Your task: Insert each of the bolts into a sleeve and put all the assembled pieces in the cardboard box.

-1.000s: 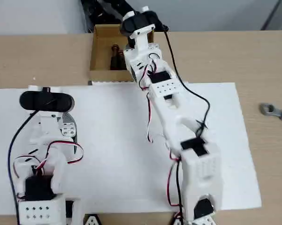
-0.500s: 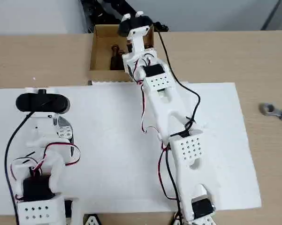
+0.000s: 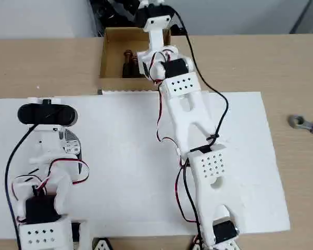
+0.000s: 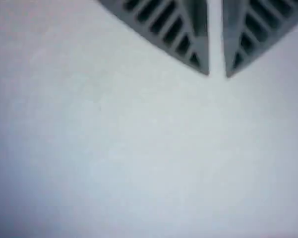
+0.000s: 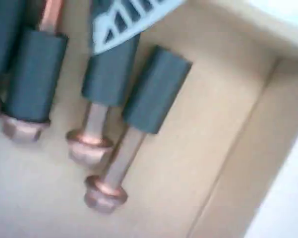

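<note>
Right pincer (image 5: 128, 24) farther over cardboard box (image 3: 110, 52)

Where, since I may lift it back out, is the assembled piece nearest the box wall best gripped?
By its dark sleeve, the thickest part, from above, closing across it. The piece lies flat on the cardboard box floor; the wall side is bare, but the neighbouring piece lies close on the other, so likely a tight fit.

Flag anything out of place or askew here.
A small metal piece lies alone on the bare table, off the white sheet. The sleeved bolts lie side by side in the cardboard box.
</note>
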Available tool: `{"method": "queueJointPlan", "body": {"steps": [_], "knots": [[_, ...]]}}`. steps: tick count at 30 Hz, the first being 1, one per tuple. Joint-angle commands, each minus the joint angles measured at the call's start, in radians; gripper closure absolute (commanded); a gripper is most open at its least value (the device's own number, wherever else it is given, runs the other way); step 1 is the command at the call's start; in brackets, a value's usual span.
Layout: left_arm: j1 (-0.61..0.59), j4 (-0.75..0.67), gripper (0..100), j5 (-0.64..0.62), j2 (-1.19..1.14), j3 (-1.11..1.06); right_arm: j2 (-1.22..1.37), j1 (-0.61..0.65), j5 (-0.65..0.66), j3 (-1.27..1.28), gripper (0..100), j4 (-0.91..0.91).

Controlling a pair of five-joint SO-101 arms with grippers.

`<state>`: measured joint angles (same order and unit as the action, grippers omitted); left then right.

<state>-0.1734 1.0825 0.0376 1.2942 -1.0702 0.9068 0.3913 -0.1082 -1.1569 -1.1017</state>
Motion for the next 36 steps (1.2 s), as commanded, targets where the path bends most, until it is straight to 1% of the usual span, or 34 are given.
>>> {"method": "queueJointPlan", "body": {"steps": [1, 3, 7, 8, 12, 21, 23, 27, 31, 36], "knots": [[-0.003, 0.0, 100, -0.006, 0.003, 0.004, -0.025, 0.01, 0.064, -0.195, 99.1, -0.177], [-0.005, 0.002, 100, -0.006, 0.003, 0.004, -0.027, 0.019, 0.187, -0.284, 98.6, -0.325], [-0.002, -0.003, 100, -0.006, 0.003, 0.007, -0.028, 0.021, 0.172, -0.5, 99.5, -0.572], [-0.002, -0.003, 100, -0.005, 0.003, 0.005, -0.033, 0.018, 0.167, -0.535, 99.5, -0.593], [-0.002, -0.003, 100, -0.003, 0.003, 0.004, -0.148, -0.021, 0.144, -0.522, 99.7, -0.588], [-0.002, 0.005, 100, -0.002, 0.003, 0.002, -0.469, -0.025, 0.149, -0.485, 99.7, -0.596], [-0.006, 0.005, 100, -0.002, 0.003, 0.002, -0.532, -0.042, 0.153, -0.45, 99.7, -0.599], [-0.002, 0.0, 100, -0.002, 0.003, -0.008, -0.727, -0.119, 0.15, -0.215, 99.8, -0.602], [-0.006, 0.002, 100, 0.0, 0.003, -0.036, -1.013, -0.176, 0.152, 0.186, 99.8, -0.595], [-0.008, -0.002, 100, 0.0, 0.003, -0.061, -1.468, -0.171, 0.204, 0.727, 99.8, -0.588]]}}
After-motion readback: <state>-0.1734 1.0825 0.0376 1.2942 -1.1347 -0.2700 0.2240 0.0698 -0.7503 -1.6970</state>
